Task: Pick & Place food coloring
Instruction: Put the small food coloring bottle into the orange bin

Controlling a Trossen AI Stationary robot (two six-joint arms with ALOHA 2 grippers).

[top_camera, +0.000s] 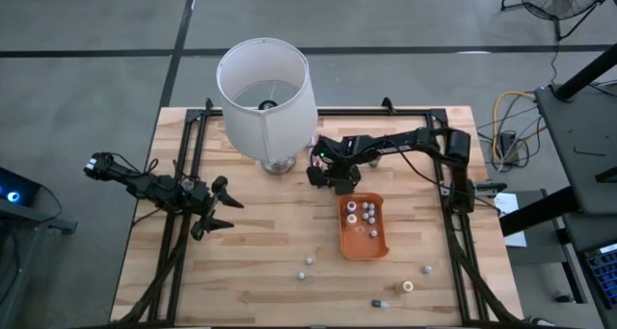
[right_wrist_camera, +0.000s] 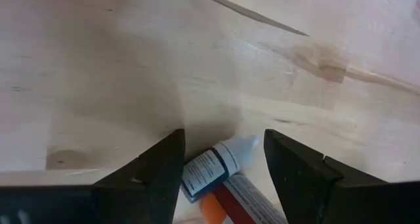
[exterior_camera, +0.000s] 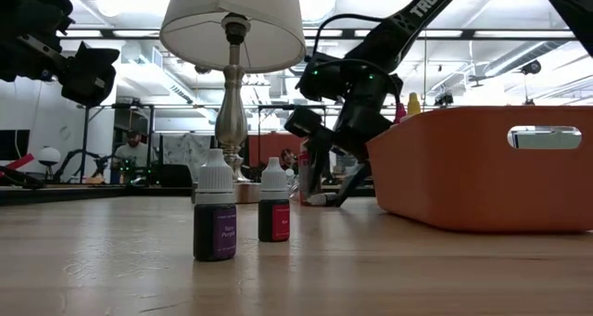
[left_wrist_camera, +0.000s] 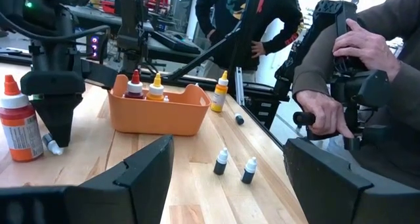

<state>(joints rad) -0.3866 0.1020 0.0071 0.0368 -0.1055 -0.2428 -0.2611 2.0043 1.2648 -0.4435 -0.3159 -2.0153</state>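
A small food coloring bottle (right_wrist_camera: 215, 166) with a white cap and a blue label lies on its side on the wooden table, next to a bigger orange bottle (left_wrist_camera: 18, 127). My right gripper (right_wrist_camera: 223, 159) (top_camera: 326, 180) slants down over it, open, one finger on each side; I cannot tell whether either finger touches it. Several more food coloring bottles stand in the orange tray (top_camera: 382, 242). Two stand loose near the front (exterior_camera: 215, 219) (exterior_camera: 275, 212). My left gripper (top_camera: 220, 205) waits open and level at the table's left, holding nothing.
A white-shaded lamp (top_camera: 264, 86) stands just left of my right gripper, at the far middle. Loose small bottles (top_camera: 307, 267) (top_camera: 409, 287) lie near the front edge. A person's hands (left_wrist_camera: 341, 86) work handles beyond the table's front edge.
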